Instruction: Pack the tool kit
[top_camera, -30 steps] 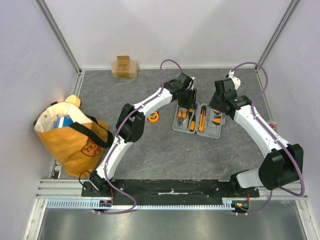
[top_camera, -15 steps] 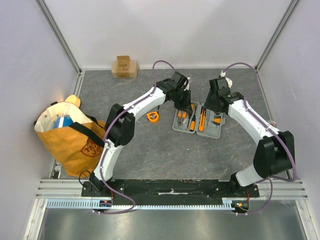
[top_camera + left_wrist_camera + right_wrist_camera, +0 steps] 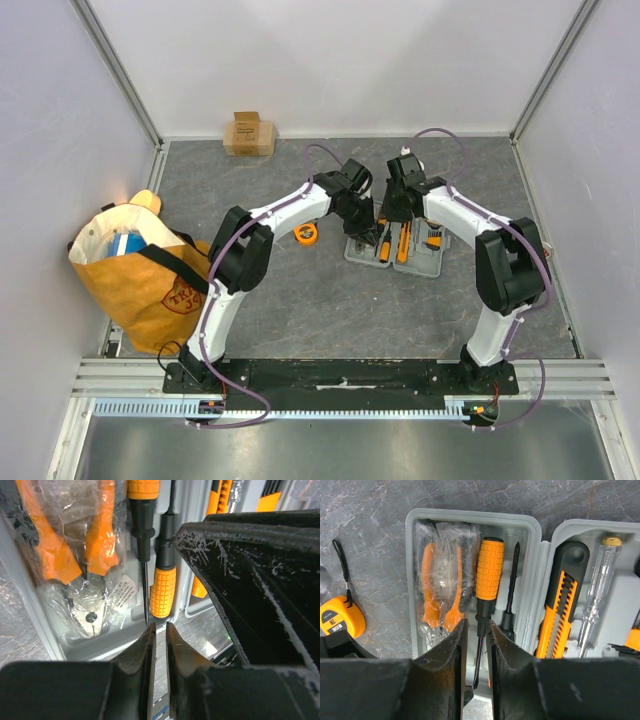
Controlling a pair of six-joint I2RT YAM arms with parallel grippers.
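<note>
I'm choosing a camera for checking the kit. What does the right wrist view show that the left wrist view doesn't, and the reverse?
Only right wrist: the tape measure on the table beside the case, and the utility knife in full. Only left wrist: the pliers' metal head close up. Both: the bagged pliers and the orange-handled screwdriver in the case.

Flat grey plastic hinged case [image 3: 470,516]: uniform grey. Plastic-wrapped pliers [image 3: 440,580]: orange grips. Long screwdriver [image 3: 489,567]: orange grid-patterned handle, black collar. Slim utility knife [image 3: 559,612]: orange and black. Round tape measure [image 3: 340,622]: orange. Stone-look tabletop [image 3: 370,540]: mottled grey.
</note>
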